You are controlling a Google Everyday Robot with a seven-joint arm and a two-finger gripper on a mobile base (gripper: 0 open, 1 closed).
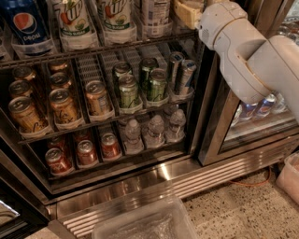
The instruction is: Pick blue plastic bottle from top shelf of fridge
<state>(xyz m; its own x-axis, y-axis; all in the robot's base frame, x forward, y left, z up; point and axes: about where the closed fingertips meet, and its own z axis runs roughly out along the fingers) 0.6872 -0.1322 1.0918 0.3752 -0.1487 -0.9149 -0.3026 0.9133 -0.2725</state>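
Note:
The fridge [154, 179] stands open with its wire shelves in view. Only the front of the top shelf [98, 49] shows, under the picture's upper edge. On it stand a dark blue Pepsi bottle [25, 23], two white-and-green soda bottles [74, 21] and a pale-labelled bottle [155, 14], which seems to be the blue plastic bottle. Its cap is cut off. My white arm [247, 60] reaches in from the right. My gripper [188, 11] shows as a cream part at the shelf's right end, just right of that bottle and mostly cut off.
The middle shelf holds rows of brown cans [63, 105] and green cans [128, 91]. The lower shelf holds red cans [86, 151] and small water bottles [154, 130]. A door frame [210, 126] stands under my arm. A clear plastic bin [145, 224] sits on the floor in front.

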